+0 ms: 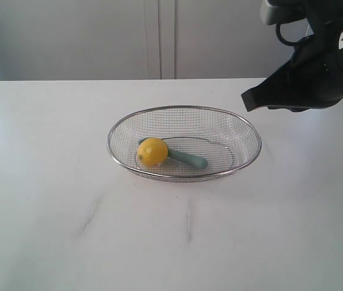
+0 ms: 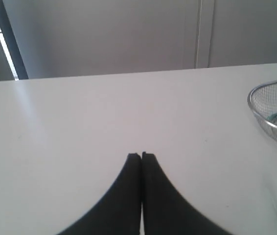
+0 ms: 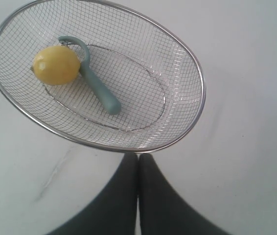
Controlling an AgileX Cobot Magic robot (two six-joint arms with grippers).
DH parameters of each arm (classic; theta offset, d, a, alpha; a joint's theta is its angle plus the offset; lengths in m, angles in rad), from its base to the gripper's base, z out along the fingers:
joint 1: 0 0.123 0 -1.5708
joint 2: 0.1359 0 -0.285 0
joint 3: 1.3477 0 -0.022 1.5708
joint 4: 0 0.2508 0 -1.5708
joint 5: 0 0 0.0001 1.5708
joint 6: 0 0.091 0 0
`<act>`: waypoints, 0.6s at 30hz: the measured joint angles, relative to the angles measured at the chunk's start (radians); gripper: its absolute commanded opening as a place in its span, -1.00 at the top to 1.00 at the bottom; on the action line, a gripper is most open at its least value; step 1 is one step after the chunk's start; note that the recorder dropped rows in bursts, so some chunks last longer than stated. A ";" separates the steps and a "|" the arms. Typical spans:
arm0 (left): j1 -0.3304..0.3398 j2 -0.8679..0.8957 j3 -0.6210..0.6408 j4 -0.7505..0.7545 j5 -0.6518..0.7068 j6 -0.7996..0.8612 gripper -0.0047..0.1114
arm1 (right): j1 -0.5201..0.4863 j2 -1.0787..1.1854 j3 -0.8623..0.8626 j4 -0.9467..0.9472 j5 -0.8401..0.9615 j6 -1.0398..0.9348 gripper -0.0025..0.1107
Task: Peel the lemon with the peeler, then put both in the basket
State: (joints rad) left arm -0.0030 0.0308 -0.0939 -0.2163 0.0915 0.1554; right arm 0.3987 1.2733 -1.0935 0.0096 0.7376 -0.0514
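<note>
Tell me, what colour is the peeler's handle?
Pale teal-green; the peeler shows best in the right wrist view, beside the lemon.

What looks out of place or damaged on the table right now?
Nothing is spilled or askew. The lemon and peeler lie together inside the basket. One oddity: the lemon looks evenly yellow, and no peel strips are visible. Faint grey streaks mark the table.

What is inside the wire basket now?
The basket holds a lemon and a peeler, touching. The lemon hides part of the peeler's head; its blade cannot be seen.
</note>
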 measured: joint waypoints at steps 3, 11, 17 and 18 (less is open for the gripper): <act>0.000 -0.010 0.051 0.000 -0.007 0.000 0.92 | 0.000 0.000 0.000 0.000 0.000 0.000 0.96; 0.000 -0.010 0.089 0.000 0.015 0.000 0.92 | 0.000 0.000 0.000 0.000 0.000 0.000 0.96; 0.000 -0.014 0.090 -0.002 0.119 0.000 0.92 | 0.000 0.000 0.000 0.000 0.000 0.000 0.96; 0.000 -0.020 0.090 -0.001 0.124 0.000 0.92 | 0.000 0.000 0.000 0.000 0.000 0.000 0.96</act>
State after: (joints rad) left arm -0.0030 0.0112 -0.0040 -0.2169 0.2151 0.1554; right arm 0.3987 1.2733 -1.0935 0.0096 0.7376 -0.0514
